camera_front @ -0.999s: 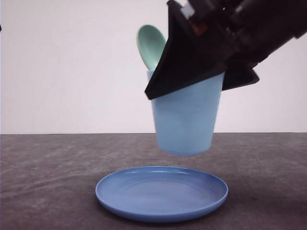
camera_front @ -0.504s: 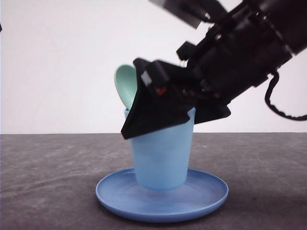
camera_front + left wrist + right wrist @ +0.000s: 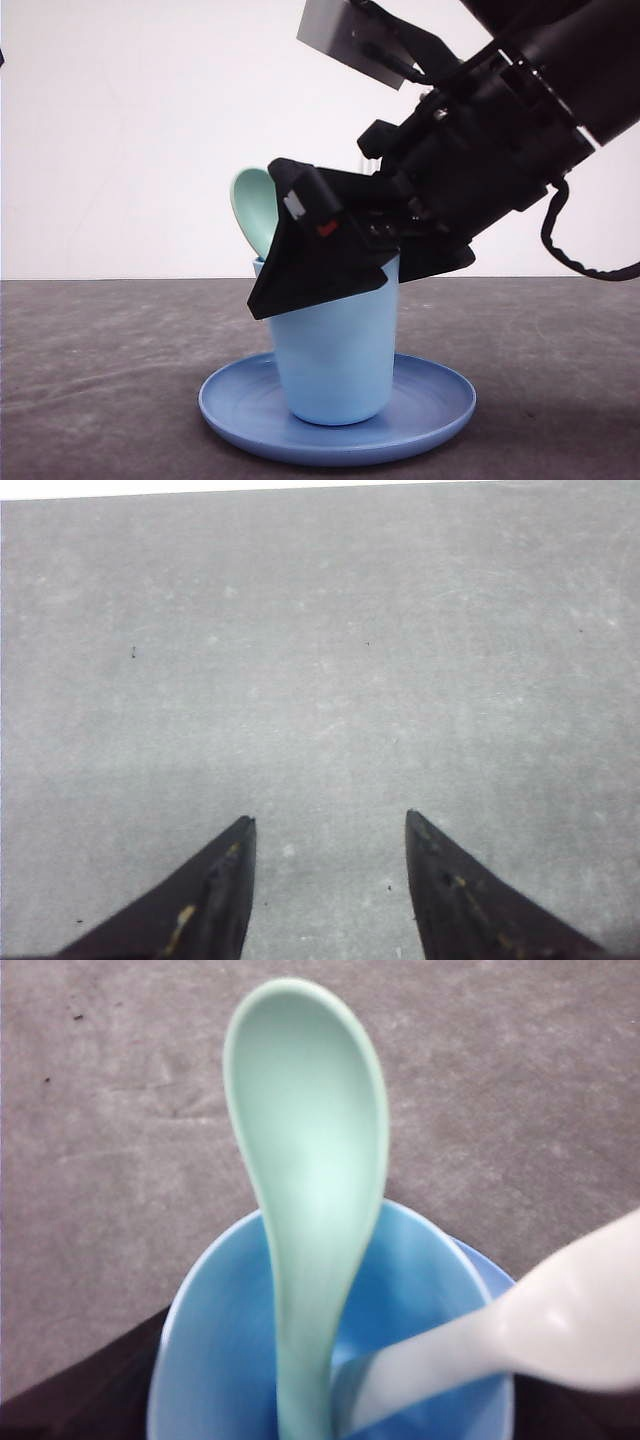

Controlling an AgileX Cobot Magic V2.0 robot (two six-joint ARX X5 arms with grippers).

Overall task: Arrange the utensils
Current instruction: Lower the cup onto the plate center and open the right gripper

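Over the last second the right gripper (image 3: 325,265) had lowered the cup (image 3: 335,355) from the air onto the plate (image 3: 440,400), where it now rested, tilted slightly. The gripper remained clamped on the cup's rim. The spoon (image 3: 305,1160) and fork (image 3: 560,1310) stood inside the cup, so the utensils appeared gathered and only the release seemed left. The left gripper (image 3: 330,880) hung with its fingers apart above the bare table (image 3: 320,630).
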